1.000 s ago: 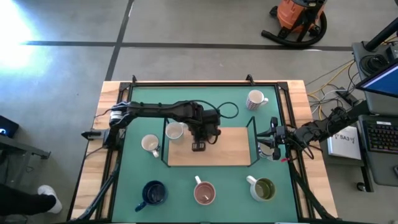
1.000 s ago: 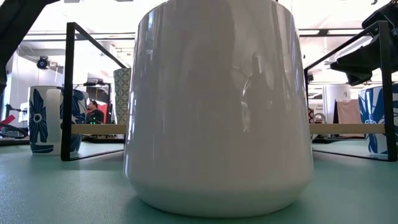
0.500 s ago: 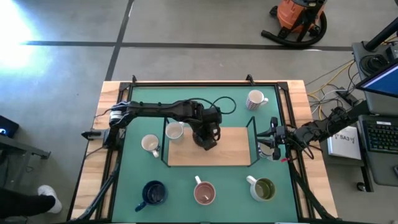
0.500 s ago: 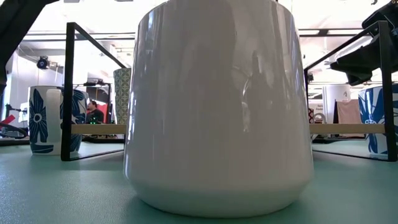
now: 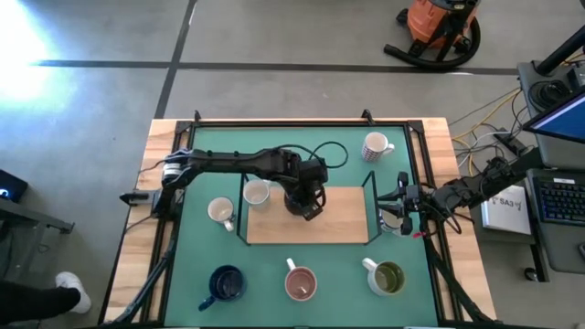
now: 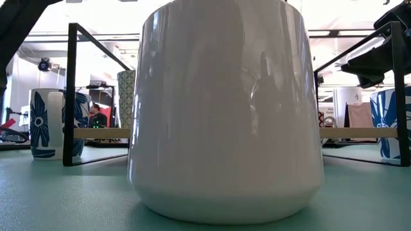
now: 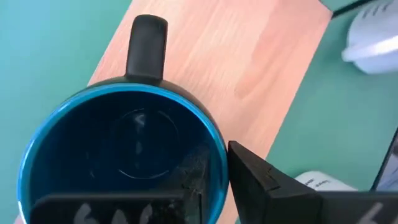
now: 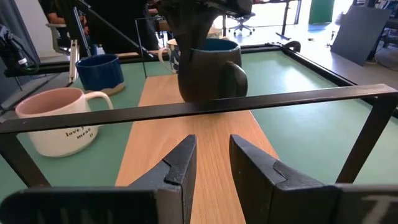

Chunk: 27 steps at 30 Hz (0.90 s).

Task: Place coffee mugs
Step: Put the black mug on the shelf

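Left gripper [image 5: 307,205] setting dark mug [image 7: 124,158] on wooden board [image 5: 343,219] — fingers straddling the rim, slackening but touching. Best lifting straight up, keeping clear of the handle. Right gripper [image 8: 211,165] waiting at right edge, fingers parted, empty

Overhead, tabletop-level and two close wrist views.

The white mug [image 6: 225,109] filling the low view is glossy glazed ceramic, smooth enough to mirror the room, and the black mug [image 7: 124,155] on the board has a shiny blue glaze inside. The board [image 5: 343,219] is pale, smooth wood with a fine grain, framed by matt black metal bars [image 8: 205,106]. The bench [image 5: 457,137] is light wood under a matt green mat [image 5: 338,302].
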Each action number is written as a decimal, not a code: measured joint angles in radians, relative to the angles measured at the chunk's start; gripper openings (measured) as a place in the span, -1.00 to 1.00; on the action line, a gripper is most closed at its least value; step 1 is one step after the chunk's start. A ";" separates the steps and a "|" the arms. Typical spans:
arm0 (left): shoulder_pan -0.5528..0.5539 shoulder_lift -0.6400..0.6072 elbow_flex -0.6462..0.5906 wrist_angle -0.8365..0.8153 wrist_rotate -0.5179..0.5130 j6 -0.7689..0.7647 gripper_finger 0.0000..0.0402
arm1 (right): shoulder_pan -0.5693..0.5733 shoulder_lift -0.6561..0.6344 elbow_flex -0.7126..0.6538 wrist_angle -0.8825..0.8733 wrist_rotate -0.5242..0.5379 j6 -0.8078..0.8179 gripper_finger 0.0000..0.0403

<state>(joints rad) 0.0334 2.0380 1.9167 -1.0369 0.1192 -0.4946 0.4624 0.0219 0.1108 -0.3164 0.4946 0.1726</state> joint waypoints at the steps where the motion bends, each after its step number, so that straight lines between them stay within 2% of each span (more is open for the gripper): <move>1: -0.001 0.000 0.000 -0.004 -0.001 0.017 -0.76 | 0.000 0.000 0.000 0.000 0.000 0.000 -0.57; 6: -0.002 0.000 0.000 -0.013 0.014 0.128 -0.55 | 0.000 0.000 0.000 0.000 0.000 0.000 -0.57; 10: -0.003 0.000 0.037 -0.106 0.026 0.317 -0.44 | 0.000 0.000 0.000 0.000 0.000 0.000 -0.57; 14: -0.009 -0.002 0.084 -0.215 0.029 0.503 -0.42 | 0.000 0.000 0.000 0.000 0.000 0.000 -0.57; 20: -0.015 -0.002 0.103 -0.280 0.029 0.745 -0.42 | 0.000 0.000 0.000 0.000 0.000 0.000 -0.57; 27: -0.015 -0.002 0.049 -0.283 -0.030 0.901 -0.42 | 0.000 0.000 0.000 0.000 0.000 0.000 -0.57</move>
<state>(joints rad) 0.0185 2.0361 1.9654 -1.3196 0.0895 0.4062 0.4622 0.0219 0.1108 -0.3164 0.4946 0.1726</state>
